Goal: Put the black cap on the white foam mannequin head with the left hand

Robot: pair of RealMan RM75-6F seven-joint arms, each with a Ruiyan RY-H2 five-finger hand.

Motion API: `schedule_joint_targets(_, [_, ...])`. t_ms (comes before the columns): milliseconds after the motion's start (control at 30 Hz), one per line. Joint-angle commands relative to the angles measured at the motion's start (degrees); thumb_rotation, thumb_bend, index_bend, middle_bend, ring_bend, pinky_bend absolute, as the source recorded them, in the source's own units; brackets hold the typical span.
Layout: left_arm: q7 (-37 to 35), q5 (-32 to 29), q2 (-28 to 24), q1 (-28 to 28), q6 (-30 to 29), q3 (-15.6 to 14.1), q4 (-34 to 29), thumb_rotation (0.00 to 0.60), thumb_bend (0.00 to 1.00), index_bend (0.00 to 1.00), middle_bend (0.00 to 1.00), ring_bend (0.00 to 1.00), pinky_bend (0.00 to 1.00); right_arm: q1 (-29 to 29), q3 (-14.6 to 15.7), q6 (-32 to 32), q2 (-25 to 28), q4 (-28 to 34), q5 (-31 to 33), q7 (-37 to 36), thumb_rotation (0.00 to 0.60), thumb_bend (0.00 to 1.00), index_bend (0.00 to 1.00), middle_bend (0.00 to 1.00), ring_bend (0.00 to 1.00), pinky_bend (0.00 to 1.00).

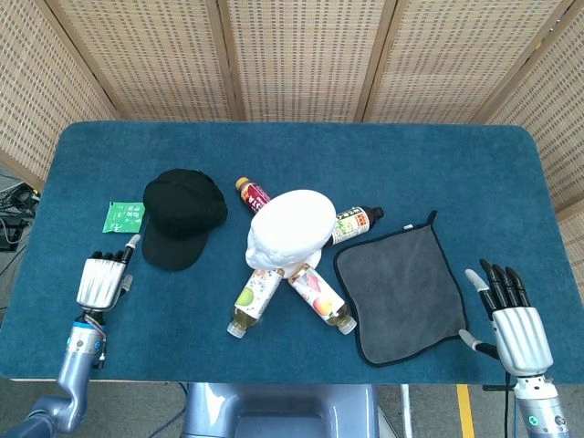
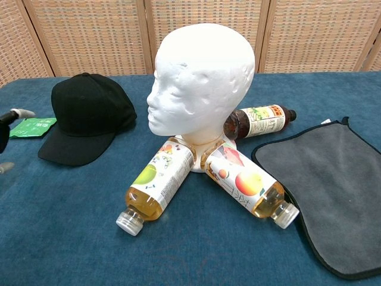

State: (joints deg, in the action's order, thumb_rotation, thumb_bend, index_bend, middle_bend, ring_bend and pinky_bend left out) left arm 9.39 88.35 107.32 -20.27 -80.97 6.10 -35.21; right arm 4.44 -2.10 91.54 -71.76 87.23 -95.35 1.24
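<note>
The black cap [image 1: 182, 217] [image 2: 84, 118] lies on the blue table left of the white foam mannequin head [image 1: 290, 230] [image 2: 199, 80], which stands upright among bottles. My left hand [image 1: 102, 281] hovers just left of and in front of the cap's brim, fingers apart, holding nothing; only its fingertips [image 2: 16, 113] show at the chest view's left edge. At the table's front right edge my right hand [image 1: 511, 315] is spread and empty, right of the grey cloth.
Several drink bottles [image 1: 254, 297] [image 2: 245, 185] lie around the head's base. A grey cloth [image 1: 403, 287] [image 2: 330, 190] lies to the right. A green packet [image 1: 122, 217] [image 2: 31, 127] sits left of the cap. Wicker screens stand behind the table.
</note>
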Motion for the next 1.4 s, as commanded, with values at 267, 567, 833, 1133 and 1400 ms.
schedule_joint_targets(267, [-1.5, -0.2, 7.9, -4.0, 3.1, -0.6, 11.2, 0.6, 0.26, 0.19, 0.64, 0.69, 0.65, 0.1, -0.2, 0.0, -0.2, -0.6, 0.3, -0.5, 0.6, 0.06, 0.16, 0.0, 0.0, 0.0])
schedule_joint_targets(567, [-2.3, -0.8, 12.2, -6.4, 3.1, -0.1, 17.4, 0.6, 0.26, 0.3, 0.66, 0.71, 0.67, 0.1, -0.3, -0.2, -0.3, -0.9, 0.6, -1.0, 0.6, 0.05, 0.16, 0.0, 0.0, 0.0])
schedule_joint_targets(833, [-2.6, -1.2, 14.7, -8.2, 2.7, 0.1, 21.6, 0.6, 0.28, 0.38, 0.68, 0.73, 0.68, 0.2, -0.7, -0.4, -0.2, -1.3, 1.6, -2.3, 0.6, 0.05, 0.17, 0.0, 0.0, 0.0])
schedule_joint_targets(1133, [-2.3, -1.4, 15.7, -8.9, 3.0, -0.6, 24.0, 0.6, 0.26, 0.37, 0.69, 0.73, 0.69, 0.2, -0.8, -0.3, -0.2, -1.6, 1.8, -2.9, 0.6, 0.05, 0.17, 0.0, 0.0, 0.0])
schedule_joint_targets(1400, [-1.6, -1.9, 16.4, -9.4, 3.5, -0.7, 25.5, 0.6, 0.25, 0.2, 0.7, 0.74, 0.69, 0.3, -0.7, -0.6, -0.6, -2.0, 1.9, -2.7, 0.6, 0.05, 0.18, 0.0, 0.0, 0.0])
